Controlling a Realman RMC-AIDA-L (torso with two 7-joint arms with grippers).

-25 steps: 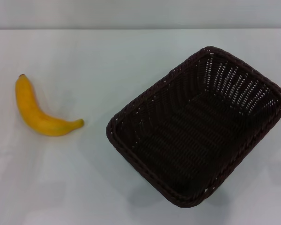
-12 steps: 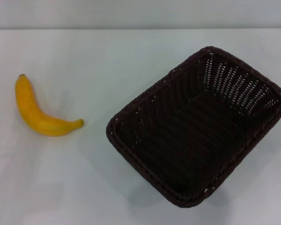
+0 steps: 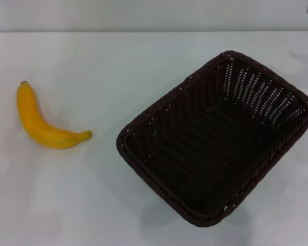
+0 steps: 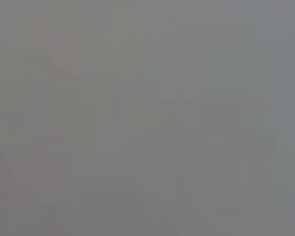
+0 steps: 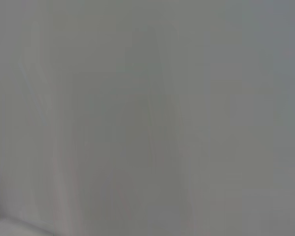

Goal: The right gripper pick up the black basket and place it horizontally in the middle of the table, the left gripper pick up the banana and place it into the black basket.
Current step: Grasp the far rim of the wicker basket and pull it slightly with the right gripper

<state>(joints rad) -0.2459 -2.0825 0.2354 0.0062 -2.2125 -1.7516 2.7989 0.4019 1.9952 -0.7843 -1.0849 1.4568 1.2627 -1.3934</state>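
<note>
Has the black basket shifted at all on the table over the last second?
No. In the head view the black basket sits at the same angle, equally far from the banana and the table's far edge.

banana point(image 3: 43, 124): 1 | black basket point(image 3: 216, 138): 1 | table point(image 3: 118, 66): 1

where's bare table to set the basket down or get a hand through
Bare table runs along the far side, behind both the banana and the black basket. A free strip lies between the banana and the basket's left corner, widening toward the near left edge. The right side is crowded: the basket, lying diagonally, fills it almost to the edge.
</note>
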